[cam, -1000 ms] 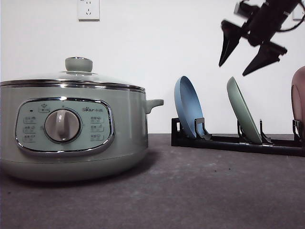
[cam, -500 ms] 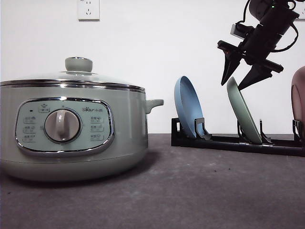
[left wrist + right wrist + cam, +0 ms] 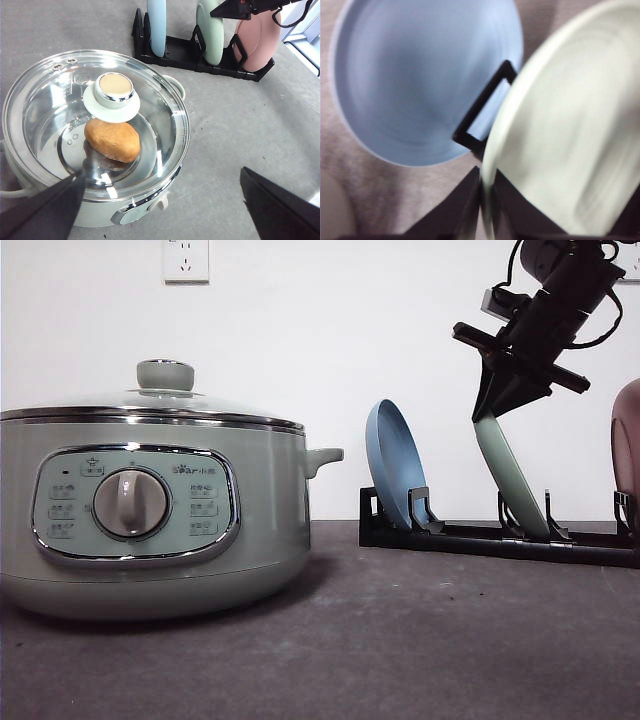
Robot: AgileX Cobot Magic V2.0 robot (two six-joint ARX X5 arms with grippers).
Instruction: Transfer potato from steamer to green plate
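Observation:
The steamer (image 3: 150, 510) stands at the left of the table with its glass lid (image 3: 50, 100) on. Through the lid I see the potato (image 3: 112, 140) lying inside. My left gripper (image 3: 162, 172) hovers open above the steamer, holding nothing. The green plate (image 3: 510, 485) stands on edge in a black rack (image 3: 480, 538) at the back right. My right gripper (image 3: 487, 415) is shut on the green plate's top rim; in the right wrist view its fingers (image 3: 465, 205) pinch the rim of the green plate (image 3: 560, 140).
A blue plate (image 3: 395, 465) stands in the rack left of the green one, and a pink plate (image 3: 627, 455) stands to its right. The lid's green knob (image 3: 165, 374) sticks up. Bare grey table lies in front of the rack.
My right gripper came down from above the rack with its fingers open, and has shut on the green plate's top rim. The steamer and plates have not moved.

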